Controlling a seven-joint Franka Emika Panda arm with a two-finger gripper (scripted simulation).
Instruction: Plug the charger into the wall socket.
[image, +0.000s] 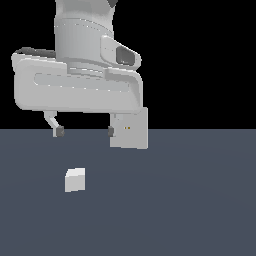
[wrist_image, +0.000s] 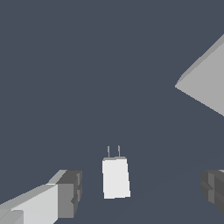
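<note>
Looming largest in the exterior view is the pale grey body of the arm's hand, hanging above the dark blue-grey counter (image: 200, 210). Its jaws (image: 84, 131) are spread wide and hold nothing; the dark pads at their tips are well apart, one toward the exterior view's left, the other just in front of the wall socket's edge.

That wall socket (image: 131, 131) stands upright on the counter, a flat light-grey square plate with two tiny dots at its centre. Part of it is hidden behind the hand and the nearer fingertip. In the wrist view only a slanted grey corner of it (wrist_image: 205, 83) shows.

Well apart from the wall socket, nearer the exterior camera and toward that view's left, the charger (image: 75, 180) rests on the counter, a small off-white block. It lies below the open jaws (wrist_image: 142, 192), between their two lines, touching neither pad. The wrist view shows the charger (wrist_image: 116, 178) as a longish block with two thin prongs rising from one short end; its long axis runs along the prongs and crosswise to the line between the two fingertips. The prongs point onto bare counter, passing beside the plate's visible corner rather than toward it.

Nothing stands between the charger and the wall socket.
</note>
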